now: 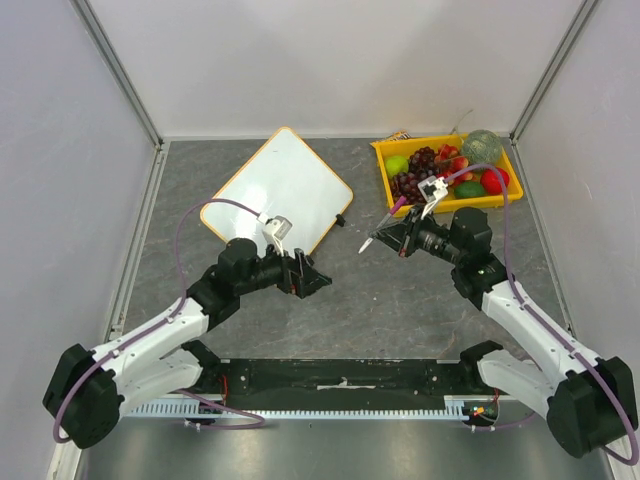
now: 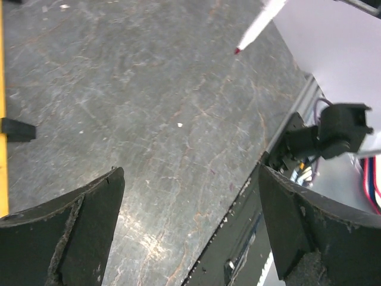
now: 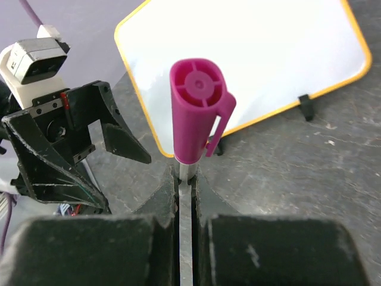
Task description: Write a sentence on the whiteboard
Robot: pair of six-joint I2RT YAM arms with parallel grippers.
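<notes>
At the far right of the table (image 1: 400, 300), you have a yellow tray (image 1: 381, 170) holding fruit: a dark grape bunch (image 1: 418, 170), a green fruit (image 1: 397, 165) at its left end, a red fruit (image 1: 493, 182) toward the right, and a pale netted ball (image 1: 482, 147) in the far corner.

The tray sits apart from the whiteboard (image 1: 278, 185), which lies flat left of centre, turned corner-on to you. Its face shows plain white inside an orange-yellow rim. Small black clips (image 3: 305, 106) sit on its near-right edge.

Your right gripper (image 3: 186, 185) is clenched on a marker (image 3: 196, 107). The pale barrel is pinched between the fingers, the magenta cap faces the wrist camera, and the red tip points toward the left arm. This gripper hangs between board and tray, closer to the tray.

Your left gripper (image 1: 308, 278) stands released, jaws wide over bare table, just beside the board's near corner and clear of the marker.
</notes>
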